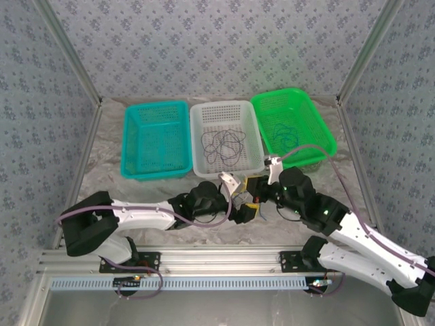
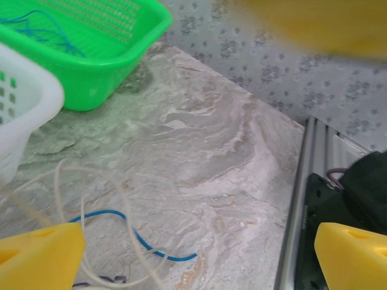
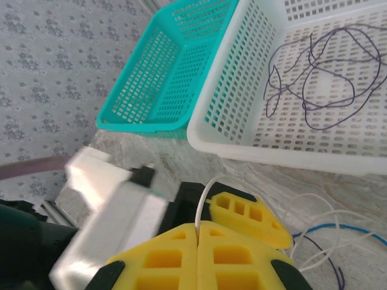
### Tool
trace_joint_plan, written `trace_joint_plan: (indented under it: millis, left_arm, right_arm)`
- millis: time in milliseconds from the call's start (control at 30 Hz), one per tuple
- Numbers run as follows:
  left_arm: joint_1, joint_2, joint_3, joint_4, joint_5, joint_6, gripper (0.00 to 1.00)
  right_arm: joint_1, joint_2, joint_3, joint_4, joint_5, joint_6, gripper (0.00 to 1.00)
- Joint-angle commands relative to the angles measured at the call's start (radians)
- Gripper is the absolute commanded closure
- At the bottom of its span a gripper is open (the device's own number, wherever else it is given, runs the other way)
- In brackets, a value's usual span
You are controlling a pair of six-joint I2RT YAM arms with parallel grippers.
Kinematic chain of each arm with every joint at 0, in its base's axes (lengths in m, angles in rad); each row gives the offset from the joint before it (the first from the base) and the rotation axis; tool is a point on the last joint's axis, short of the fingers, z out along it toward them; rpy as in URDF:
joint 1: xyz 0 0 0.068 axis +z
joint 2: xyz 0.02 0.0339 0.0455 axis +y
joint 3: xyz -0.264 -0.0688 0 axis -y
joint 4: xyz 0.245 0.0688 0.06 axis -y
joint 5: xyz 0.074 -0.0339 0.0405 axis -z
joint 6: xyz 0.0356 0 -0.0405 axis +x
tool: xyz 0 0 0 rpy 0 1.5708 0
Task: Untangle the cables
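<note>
My right gripper (image 3: 198, 232) is shut on a thin white cable (image 3: 203, 199) that rises from between its yellow fingers. One yellow finger (image 3: 248, 219) of my left gripper lies just beyond it. My left gripper (image 2: 199, 257) stands open over the table, with a blue cable (image 2: 142, 241) and pale white loops (image 2: 69, 193) lying below and to its left. More white, blue and purple strands (image 3: 326, 232) trail on the table. A dark purple cable (image 1: 224, 145) curls in the white basket (image 1: 253, 136). Both grippers (image 1: 248, 200) meet just in front of that basket.
A teal basket (image 1: 132, 146) stands left of the white one and a green basket (image 1: 319, 129) to its right, with a blue cable (image 1: 285, 132) inside. The aluminium frame rail (image 2: 299, 199) runs along the table's near edge. Patterned walls close in the sides.
</note>
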Motion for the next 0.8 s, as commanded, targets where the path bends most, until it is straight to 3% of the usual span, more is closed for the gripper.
trace_joint_plan:
  millis: [0,233,467,767]
  left_arm:
    - [0.000,0.058,0.010,-0.136,-0.071,-0.033,0.03]
    - [0.000,0.049,-0.047,-0.111,-0.132,-0.065,0.04]
    - [0.000,0.032,-0.037,-0.190,-0.188,-0.059,0.06]
    - [-0.001,-0.014,-0.068,-0.238,-0.232,-0.065,0.06]
  right_arm:
    - [0.002,-0.047,0.126,0.052,-0.034,-0.001,1.00]
    - [-0.010,-0.053,0.209,-0.075,0.019,-0.037,1.00]
    - [-0.018,-0.055,0.275,-0.129,0.021,-0.058,1.00]
    - [-0.024,-0.057,0.432,-0.336,0.141,-0.148,1.00]
